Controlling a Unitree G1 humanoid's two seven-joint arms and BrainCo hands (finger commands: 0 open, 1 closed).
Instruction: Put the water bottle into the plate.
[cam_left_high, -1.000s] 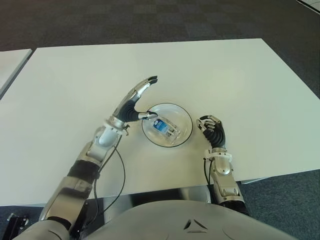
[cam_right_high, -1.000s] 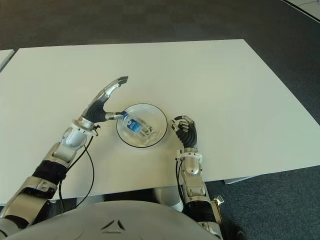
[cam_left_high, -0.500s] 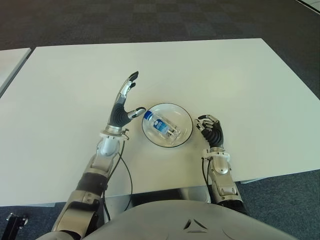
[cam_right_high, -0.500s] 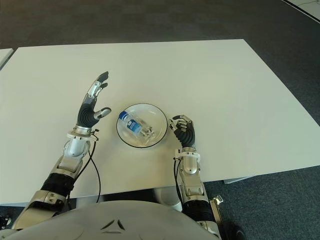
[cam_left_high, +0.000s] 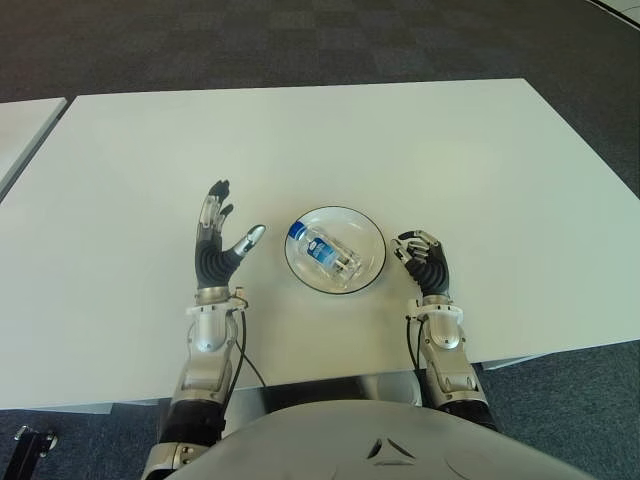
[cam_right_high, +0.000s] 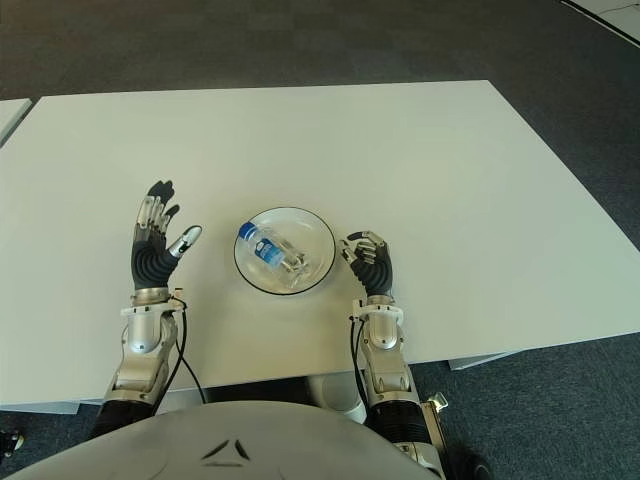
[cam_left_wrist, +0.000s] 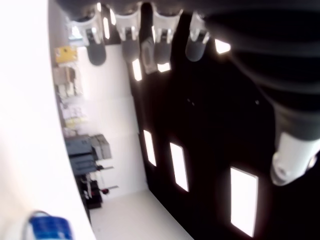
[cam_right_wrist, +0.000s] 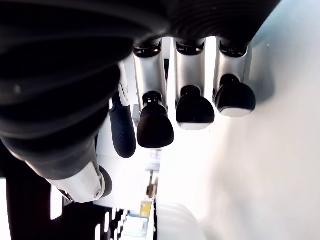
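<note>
The water bottle (cam_left_high: 326, 251) lies on its side in the plate (cam_left_high: 368, 268). The left hand (cam_left_high: 216, 243) is at the plate's nine o'clock, fingers spread and empty. The right hand (cam_left_high: 424, 262) is at three o'clock, fingers curled, holding nothing.

A small clear plastic water bottle (cam_right_high: 273, 253) with a blue label lies inside the round white plate (cam_right_high: 318, 243) near the white table's (cam_right_high: 400, 150) front edge.

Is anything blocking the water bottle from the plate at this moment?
Nothing visible does. The water bottle already lies on its side inside the plate. The left hand shows open to the plate's left, holding nothing; the right hand shows curled to its right on the table.
</note>
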